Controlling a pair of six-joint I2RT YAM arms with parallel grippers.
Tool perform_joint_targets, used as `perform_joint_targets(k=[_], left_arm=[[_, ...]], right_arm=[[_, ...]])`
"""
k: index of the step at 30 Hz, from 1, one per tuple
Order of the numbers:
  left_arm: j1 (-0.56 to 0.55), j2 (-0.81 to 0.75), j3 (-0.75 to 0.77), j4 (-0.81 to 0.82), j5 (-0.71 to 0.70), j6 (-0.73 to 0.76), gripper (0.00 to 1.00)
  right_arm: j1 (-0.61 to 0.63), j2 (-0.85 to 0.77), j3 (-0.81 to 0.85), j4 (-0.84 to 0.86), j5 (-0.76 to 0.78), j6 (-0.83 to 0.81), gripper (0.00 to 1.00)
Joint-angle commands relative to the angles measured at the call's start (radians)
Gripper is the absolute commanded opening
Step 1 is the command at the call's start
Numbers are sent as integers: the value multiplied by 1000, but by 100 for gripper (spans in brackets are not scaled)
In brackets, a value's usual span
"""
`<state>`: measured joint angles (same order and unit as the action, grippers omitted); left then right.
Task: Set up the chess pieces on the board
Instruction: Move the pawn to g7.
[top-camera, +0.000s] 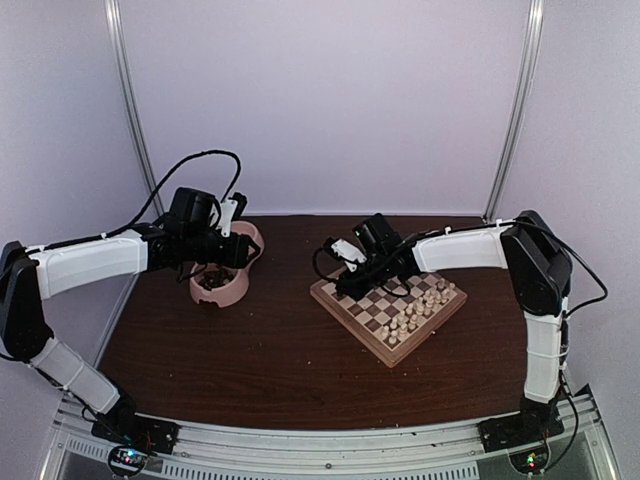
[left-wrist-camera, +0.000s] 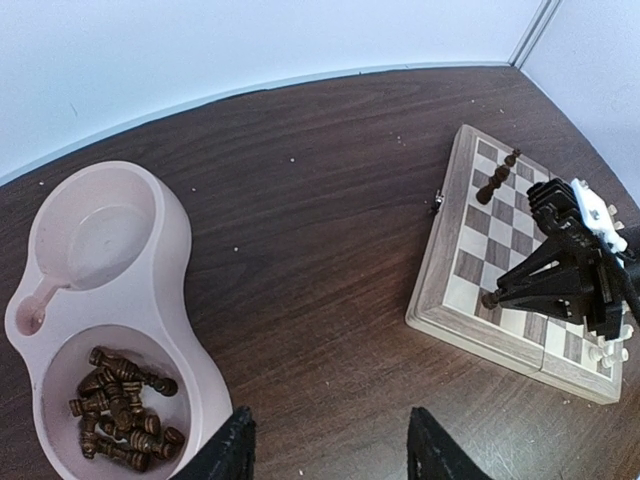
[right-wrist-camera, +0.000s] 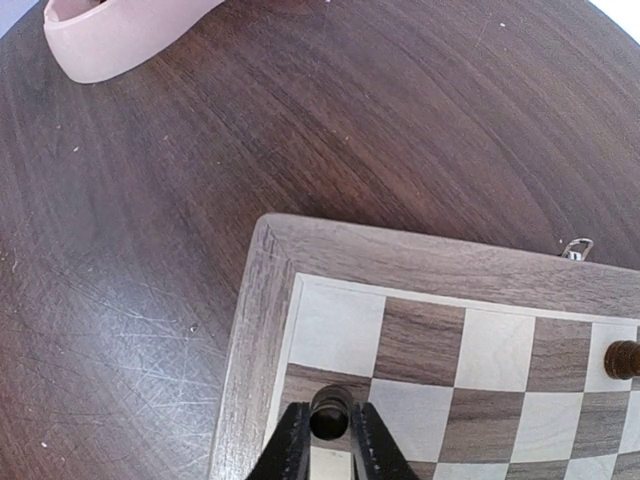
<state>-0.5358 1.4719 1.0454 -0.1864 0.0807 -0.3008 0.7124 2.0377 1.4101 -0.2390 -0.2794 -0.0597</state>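
The board lies right of centre on the table. My right gripper is shut on a dark chess piece, holding it upright over a dark square in the second row near the board's corner; the left wrist view shows the same piece. One dark piece stands farther along that side, and it also shows in the right wrist view. Several more dark pieces lie in the pink double bowl. My left gripper hangs open above the table beside that bowl, empty.
Pale cream chessmen fill the board's far-right rows. The bowl's other compartment holds nothing. A small metal clasp sticks out of the board's edge. White walls close off the back of the table.
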Motion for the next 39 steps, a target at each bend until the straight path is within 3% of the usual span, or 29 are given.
perform_joint_targets(k=[1, 39], left_arm=[[3, 1, -7, 21, -22, 3, 52], [4, -54, 23, -42, -66, 10, 52]], right_arm=[[5, -8, 9, 26, 9, -2, 15], [-85, -368, -361, 374, 185, 114, 12]])
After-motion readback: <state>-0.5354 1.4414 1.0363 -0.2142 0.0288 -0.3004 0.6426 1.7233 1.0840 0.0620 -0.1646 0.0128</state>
